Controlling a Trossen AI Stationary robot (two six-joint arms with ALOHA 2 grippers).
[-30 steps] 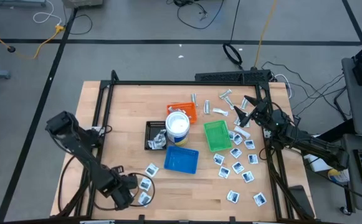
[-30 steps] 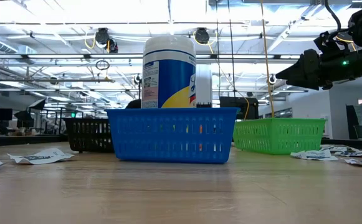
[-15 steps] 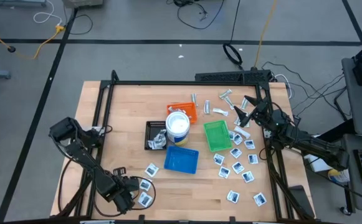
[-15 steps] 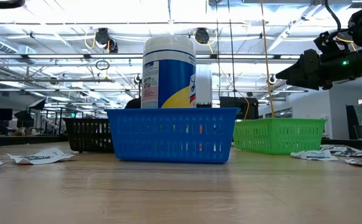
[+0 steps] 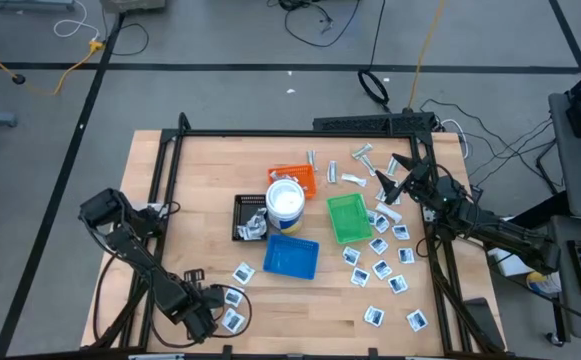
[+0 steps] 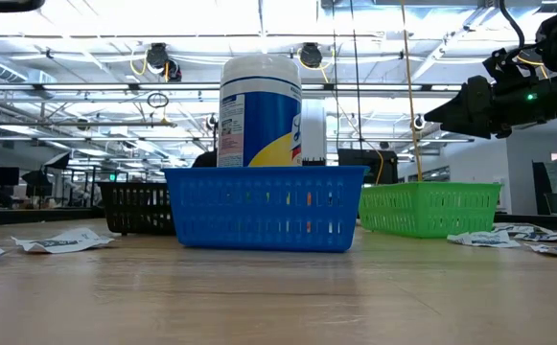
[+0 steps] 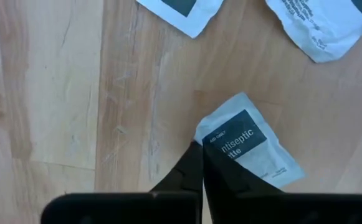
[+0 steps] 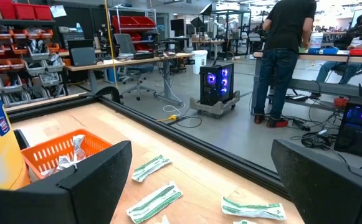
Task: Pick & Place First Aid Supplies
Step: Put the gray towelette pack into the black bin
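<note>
Down at the near left corner of the table, the left arm bends low so that the left gripper [image 5: 213,310] sits just above the wood among a small group of packets. Its wrist view shows the two dark fingers [image 7: 193,171] pressed together into a point, pinching the corner of a white antiseptic packet [image 7: 250,149] with a dark-blue label; the packet lies flat on the table, slightly crinkled. Two more packets [image 7: 321,22] lie beyond it, only partly visible. The right arm reaches in from the far right edge, and the right gripper [image 5: 388,177] hangs above the table with its fingers spread wide and nothing between them. Below it lie narrow wrapped strips [image 8: 149,167] with green print, near the orange tray [image 8: 59,155]. More square packets [image 5: 380,268] are scattered to the right of the green tray [image 5: 347,217].
</note>
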